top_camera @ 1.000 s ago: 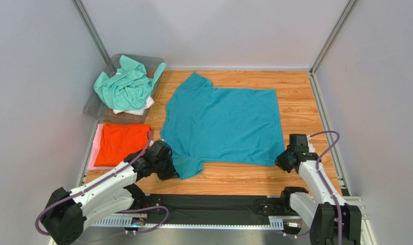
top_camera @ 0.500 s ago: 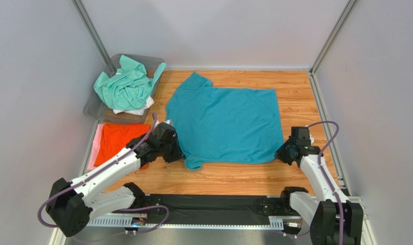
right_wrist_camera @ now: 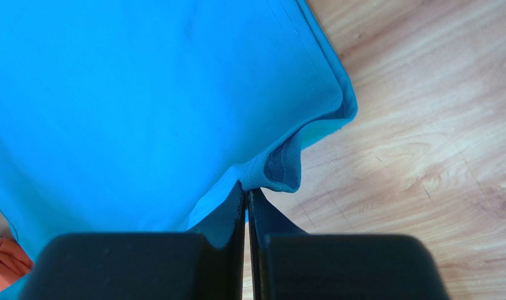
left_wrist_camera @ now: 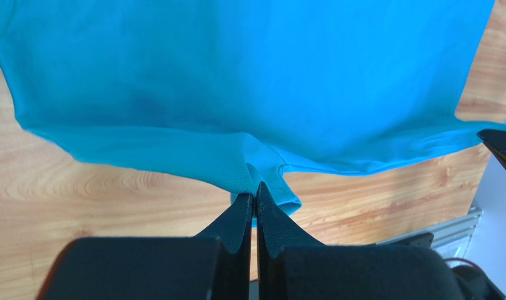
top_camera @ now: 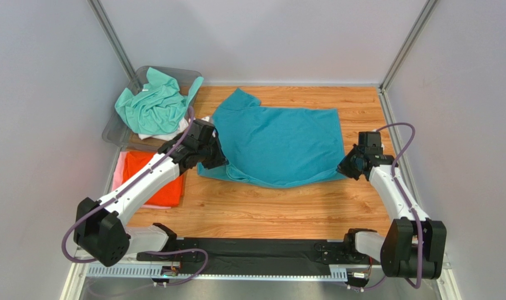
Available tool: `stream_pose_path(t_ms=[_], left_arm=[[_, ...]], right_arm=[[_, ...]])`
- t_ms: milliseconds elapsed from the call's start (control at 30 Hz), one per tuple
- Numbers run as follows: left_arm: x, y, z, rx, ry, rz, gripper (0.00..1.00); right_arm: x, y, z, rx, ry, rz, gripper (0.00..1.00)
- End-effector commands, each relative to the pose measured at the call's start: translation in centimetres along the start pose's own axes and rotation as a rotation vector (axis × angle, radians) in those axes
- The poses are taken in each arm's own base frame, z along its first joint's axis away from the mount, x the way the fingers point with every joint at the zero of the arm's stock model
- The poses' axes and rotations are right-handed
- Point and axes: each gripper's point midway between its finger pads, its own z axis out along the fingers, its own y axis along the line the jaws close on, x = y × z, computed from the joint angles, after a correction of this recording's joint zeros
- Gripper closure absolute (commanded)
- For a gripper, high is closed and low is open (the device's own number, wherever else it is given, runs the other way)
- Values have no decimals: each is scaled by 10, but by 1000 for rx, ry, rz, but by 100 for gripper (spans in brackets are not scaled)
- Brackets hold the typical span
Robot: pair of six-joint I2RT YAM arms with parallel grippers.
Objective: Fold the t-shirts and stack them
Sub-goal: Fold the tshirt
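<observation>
The step in hand looks like the first lengthwise fold of the teal-blue t-shirt (top_camera: pixel 280 147), which lies mid-bench with its far side flat on the wood and its near side raised. The left pincer (left_wrist_camera: pixel 255 194) is pinched fully closed on a hemmed bit of cloth at the collar end, probably the near sleeve. The right pincer (right_wrist_camera: pixel 246 190) is likewise clamped on the near hem corner. Left of the shirt, the orange t-shirt (top_camera: pixel 150 178) lies folded on a pale pink one (top_camera: pixel 117 181). Next, I judge, both pincers should travel together toward the far edge, keeping the cloth taut, then lower and let go with edge on edge
</observation>
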Motion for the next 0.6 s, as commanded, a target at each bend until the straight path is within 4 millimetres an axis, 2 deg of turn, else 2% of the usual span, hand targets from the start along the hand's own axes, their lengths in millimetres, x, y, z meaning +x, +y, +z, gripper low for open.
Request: stream_pose_path(t_ms=[0,67,200,367,400,433,533,567], left_arm=[[-27,-9,0,17,-42,43,100],[-34,-5,7,-2,-39,36,100],[-53,-10,17,3,-42,46,100],[-68,-7,39,-32,-22,48,100],[-73,-12,40,-22,-23,49,100],[-75,-7,49,-38,-6,43,100],[-85,-5,58,-59,-2,27,100],[-87,3,67,-81,10,14,100]], right_arm=[[-23,17,0,-28,-35,-31,100],[-32,24,2,-32,-42,-31,100],[-48,33,6,-30,-64,-36,100],[-59,45,17,-36,-46,-41,100],[-61,45,20,-32,-49,-40,100],[-64,46,22,-28,-54,-37,100],[-72,48,29,-17,-71,-34,100],[-72,47,33,-5,-63,-32,100]])
